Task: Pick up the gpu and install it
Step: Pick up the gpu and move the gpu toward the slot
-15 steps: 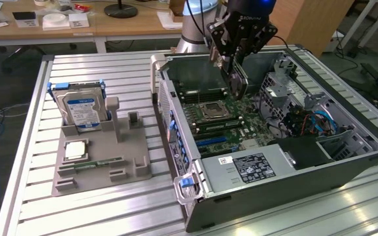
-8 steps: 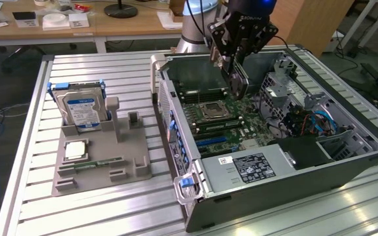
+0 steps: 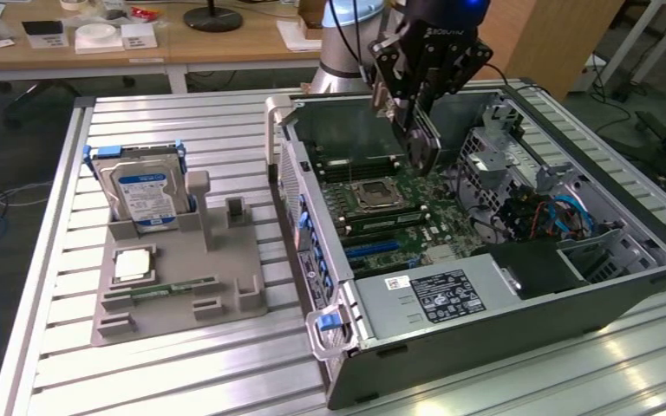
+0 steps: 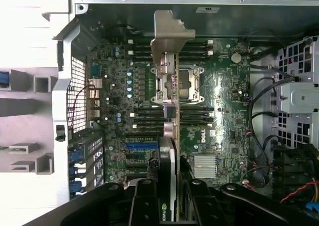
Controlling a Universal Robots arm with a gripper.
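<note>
Exterior view shows you the pincer (image 3: 412, 104) clamped on the gpu (image 3: 422, 143), held on edge above the motherboard (image 3: 420, 238) inside the open case (image 3: 519, 329). The CPU socket (image 3: 376, 195) lies beneath it; the drive cage (image 3: 506, 143) and loose cables (image 3: 547, 212) crowd the exterior view's right.

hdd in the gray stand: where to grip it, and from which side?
Probably best to take the hard drive by its upper end, coming down from above and pinching across its flat faces. It stands upright, lower end sunk in the gray stand, top free.
</note>
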